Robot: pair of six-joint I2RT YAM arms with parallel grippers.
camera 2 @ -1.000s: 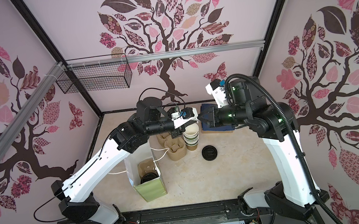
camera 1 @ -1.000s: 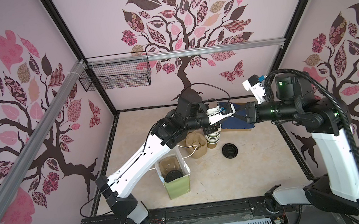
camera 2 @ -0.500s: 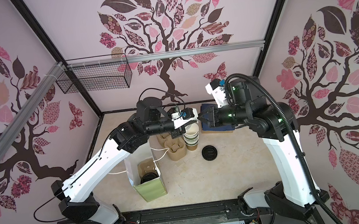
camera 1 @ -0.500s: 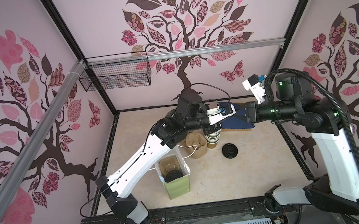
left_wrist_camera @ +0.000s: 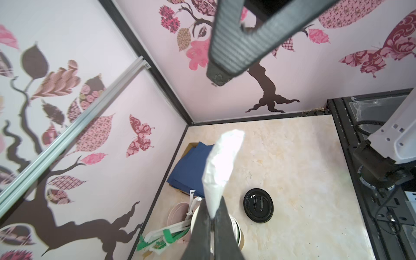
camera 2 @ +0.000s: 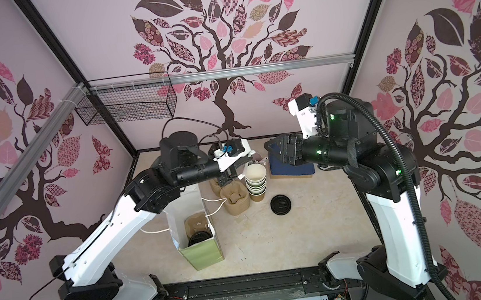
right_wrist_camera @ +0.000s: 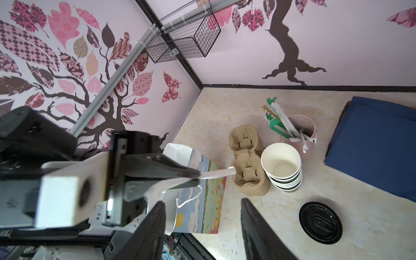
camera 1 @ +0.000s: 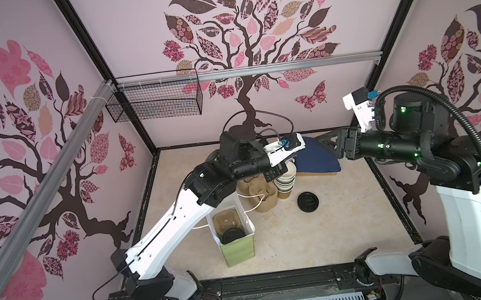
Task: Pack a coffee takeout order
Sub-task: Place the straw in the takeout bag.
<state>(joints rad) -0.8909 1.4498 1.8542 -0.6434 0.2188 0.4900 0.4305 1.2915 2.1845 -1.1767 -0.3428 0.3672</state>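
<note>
Pinching white paper-wrapped straw (left_wrist_camera: 221,162) | left claw (left_wrist_camera: 212,209) clamped on it | right claw (right_wrist_camera: 202,201) apart, empty | looks light, flimsy: hold mid-length, gently

The left arm (camera 1: 179,221) rises from its base at the near edge, bends at the elbow and runs its forearm roughly level toward the right side, where the left gripper (right_wrist_camera: 198,176) sits below its wrist camera (camera 1: 289,145) with its jaws pressed together on a white paper strip (left_wrist_camera: 222,162). The right arm (camera 1: 465,215) stands upright from its base, bends sharply at the elbow and lays its forearm level toward the left. The right gripper (right_wrist_camera: 202,202) faces the left gripper at close range, its two fingers (right_wrist_camera: 155,216) parted wide and clear of the strip.
</note>
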